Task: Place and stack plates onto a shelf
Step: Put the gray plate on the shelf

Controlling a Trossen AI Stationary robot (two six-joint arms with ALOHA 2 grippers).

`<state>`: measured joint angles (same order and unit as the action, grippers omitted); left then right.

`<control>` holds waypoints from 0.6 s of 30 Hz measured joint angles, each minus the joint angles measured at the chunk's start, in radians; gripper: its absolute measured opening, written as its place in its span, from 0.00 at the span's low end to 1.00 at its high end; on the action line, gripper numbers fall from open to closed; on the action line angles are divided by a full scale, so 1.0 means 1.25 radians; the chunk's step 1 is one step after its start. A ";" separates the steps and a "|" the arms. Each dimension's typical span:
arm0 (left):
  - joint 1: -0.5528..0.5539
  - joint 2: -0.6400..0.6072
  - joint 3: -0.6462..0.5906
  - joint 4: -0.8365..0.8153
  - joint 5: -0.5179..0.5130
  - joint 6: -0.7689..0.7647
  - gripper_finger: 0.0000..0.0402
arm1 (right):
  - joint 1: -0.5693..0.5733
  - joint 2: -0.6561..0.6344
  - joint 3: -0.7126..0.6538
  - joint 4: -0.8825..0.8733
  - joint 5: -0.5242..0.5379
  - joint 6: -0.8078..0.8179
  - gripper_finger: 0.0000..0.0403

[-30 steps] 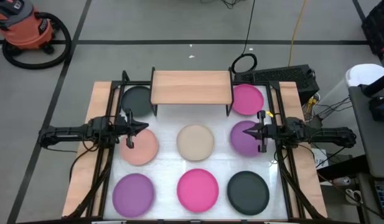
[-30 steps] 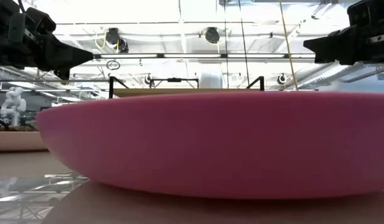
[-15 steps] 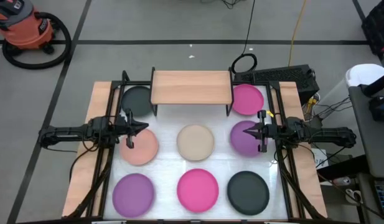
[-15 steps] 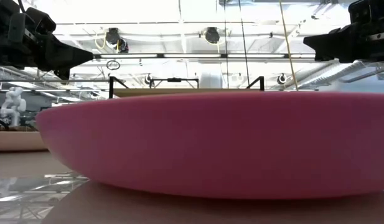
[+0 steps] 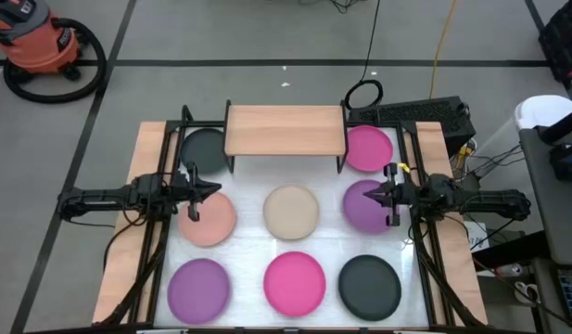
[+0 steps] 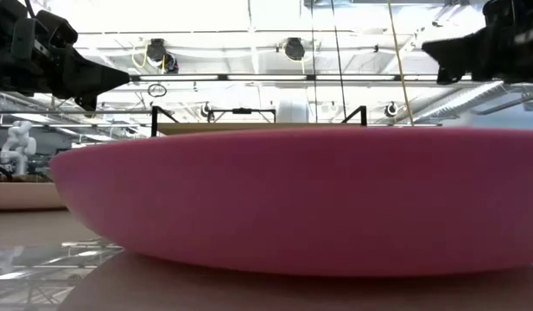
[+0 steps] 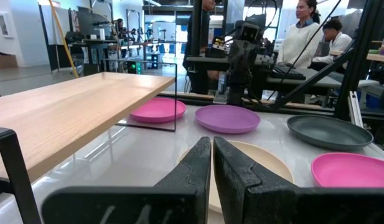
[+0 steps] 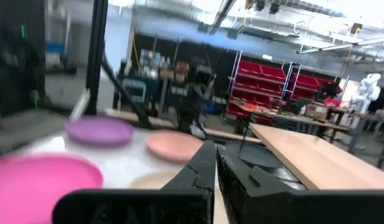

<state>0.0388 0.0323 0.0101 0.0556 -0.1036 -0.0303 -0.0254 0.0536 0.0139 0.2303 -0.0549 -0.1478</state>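
Note:
Eight plates lie flat on the white table in the high view: black (image 5: 204, 147), magenta (image 5: 368, 148), salmon (image 5: 209, 220), beige (image 5: 291, 210), purple (image 5: 362, 210), purple (image 5: 198, 286), magenta (image 5: 296, 281) and black (image 5: 370, 285). The shelf (image 5: 286, 130), a light wooden board on black legs, stands at the far side with nothing on it. My left gripper (image 5: 216, 188) hovers shut above the salmon plate's far edge; in its wrist view (image 7: 212, 146) the fingers are together. My right gripper (image 5: 368, 196) hovers shut over the purple plate, its fingers together in its own wrist view (image 8: 215, 149).
The near magenta plate (image 6: 292, 199) fills the low view, with the shelf (image 6: 257, 128) behind it. Black arm frames run along the table's left and right sides. A keyboard (image 5: 425, 113) lies beyond the far right corner. People sit beyond the table (image 7: 304, 31).
My right gripper has risen a little above the purple plate, still shut. The plates and my left gripper have kept still.

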 joint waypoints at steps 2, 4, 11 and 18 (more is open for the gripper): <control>0.000 0.000 0.000 0.000 0.000 0.000 0.06 | 0.000 0.000 0.000 0.045 0.003 0.045 0.00; 0.000 0.000 0.000 0.000 0.000 0.000 0.06 | 0.000 0.000 0.000 0.094 0.003 0.082 0.00; 0.000 0.000 0.000 0.000 0.000 0.000 0.06 | 0.000 0.000 0.000 0.227 0.063 0.072 0.00; 0.000 0.000 0.000 0.000 0.000 0.000 0.06 | 0.000 0.000 0.007 0.258 0.108 0.057 0.00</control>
<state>0.0387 0.0322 0.0101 0.0559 -0.1038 -0.0303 -0.0257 0.0532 0.0228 0.5522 0.0803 -0.0760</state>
